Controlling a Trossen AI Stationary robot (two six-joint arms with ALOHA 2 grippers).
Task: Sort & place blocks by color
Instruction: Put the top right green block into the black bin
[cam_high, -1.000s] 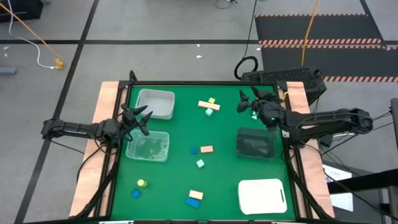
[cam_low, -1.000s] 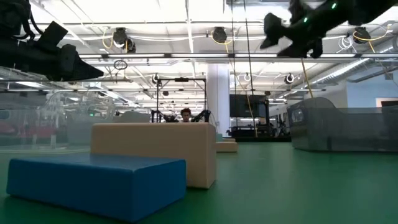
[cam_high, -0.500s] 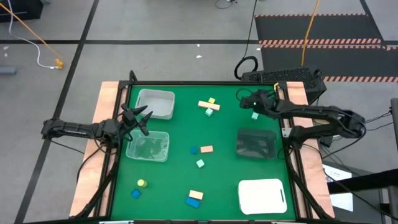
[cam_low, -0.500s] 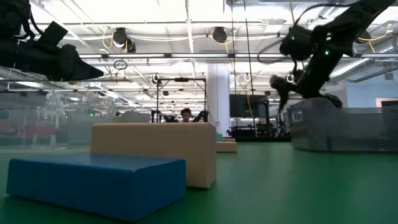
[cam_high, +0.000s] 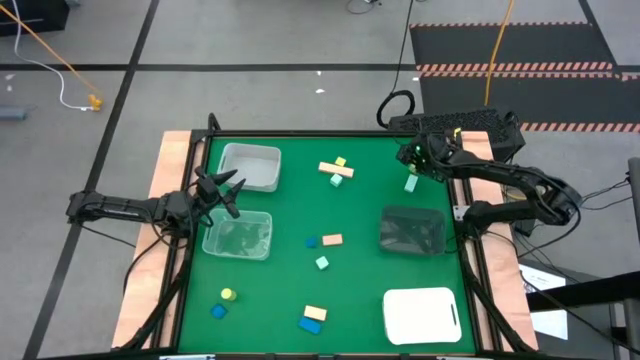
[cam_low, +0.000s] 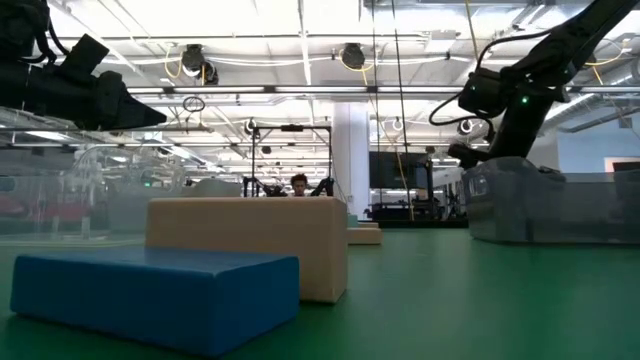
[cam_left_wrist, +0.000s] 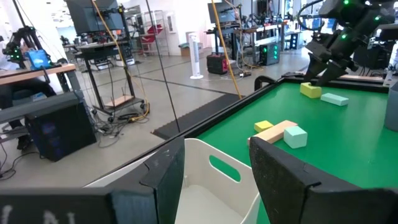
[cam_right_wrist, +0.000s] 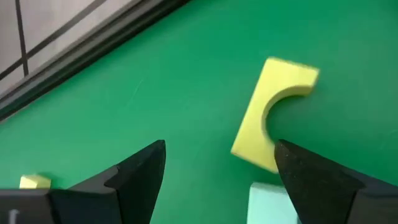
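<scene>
Two clear bins (cam_high: 249, 166) on green tabletop (cam_high: 350, 215), big workshop bkgd.

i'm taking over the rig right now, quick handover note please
Right gripper: open, empty, low over a yellow arch block and a mint block at the table's far right corner.
Left gripper: empty, parked between the white bin and a clear bin.
Blocks: tan, yellow and mint cluster far centre; blue, tan and mint mid-table; yellow, blue and tan along the near edge.
Done: no blocks visible in the white bin or on the white tray; clear bins' contents unclear.
Left: nearly all sorting.
</scene>
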